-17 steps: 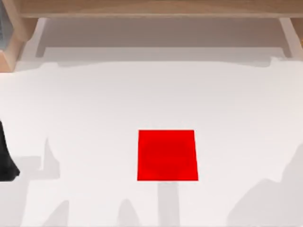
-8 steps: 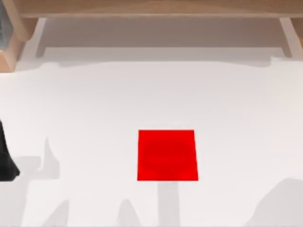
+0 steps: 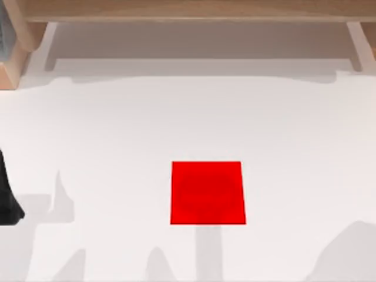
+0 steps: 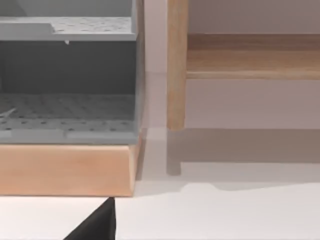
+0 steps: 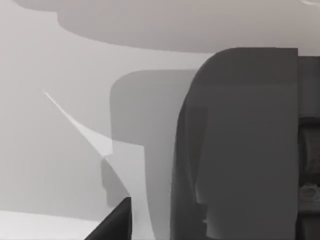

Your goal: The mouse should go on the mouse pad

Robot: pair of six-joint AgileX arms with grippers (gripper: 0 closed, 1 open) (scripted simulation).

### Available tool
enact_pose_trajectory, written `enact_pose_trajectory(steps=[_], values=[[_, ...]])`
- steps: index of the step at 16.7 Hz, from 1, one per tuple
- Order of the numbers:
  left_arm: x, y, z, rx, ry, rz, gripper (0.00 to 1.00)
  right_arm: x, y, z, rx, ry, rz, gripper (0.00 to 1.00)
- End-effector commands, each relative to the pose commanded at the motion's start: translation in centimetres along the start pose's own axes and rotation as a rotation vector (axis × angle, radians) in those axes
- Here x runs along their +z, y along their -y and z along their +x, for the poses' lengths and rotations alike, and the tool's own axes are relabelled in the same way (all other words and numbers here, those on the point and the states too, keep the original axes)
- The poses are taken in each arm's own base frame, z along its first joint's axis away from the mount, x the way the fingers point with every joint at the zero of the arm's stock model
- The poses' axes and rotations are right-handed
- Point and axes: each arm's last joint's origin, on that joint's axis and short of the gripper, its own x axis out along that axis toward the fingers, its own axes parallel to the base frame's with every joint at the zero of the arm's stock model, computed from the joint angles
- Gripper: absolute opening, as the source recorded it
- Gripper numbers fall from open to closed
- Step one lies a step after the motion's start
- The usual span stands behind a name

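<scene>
- In my left wrist view a black tip of my left jaws (image 4: pixel 97 225) juts in at the lower edge above the white surface (image 4: pixel 225 215); I cannot tell whether they are released or clenched.
- In my right wrist view a black tip of my right jaws (image 5: pixel 112 222) shows low in the picture beside a large dark grey rounded body (image 5: pixel 240 145); I cannot tell their state, nor what that body is.
- From above, a black part of my left arm (image 3: pixel 7 200) sits at the surface's left edge.
- The flat, bright red square mouse pad (image 3: pixel 207 192) lies on the surface, a little below the middle of the top view, with nothing on it.
- Beyond my left jaws stand a grey perforated shelf unit (image 4: pixel 67 75) on a light wooden base (image 4: pixel 67 170) and a light wooden upright post (image 4: pixel 176 65).
</scene>
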Motion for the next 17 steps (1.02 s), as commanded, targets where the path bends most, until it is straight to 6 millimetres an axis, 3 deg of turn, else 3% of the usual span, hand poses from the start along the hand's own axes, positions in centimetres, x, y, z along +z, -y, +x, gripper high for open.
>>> enact_pose_trajectory(steps=[7,15,16,17], values=[[0.0,0.0,0.0,0.000,0.000,0.000,1.00,0.0,0.0,0.0,0.000,0.000,0.000,0.02],[0.0,0.0,0.0,0.000,0.000,0.000,1.00,0.0,0.0,0.0,0.000,0.000,0.000,0.00],[0.0,0.0,0.0,0.000,0.000,0.000,1.00,0.1,-0.2,-2.1,-0.009,-0.018,0.025,0.00],[0.0,0.0,0.0,0.000,0.000,0.000,1.00,0.1,-0.2,-2.2,-0.009,-0.018,0.025,0.00]])
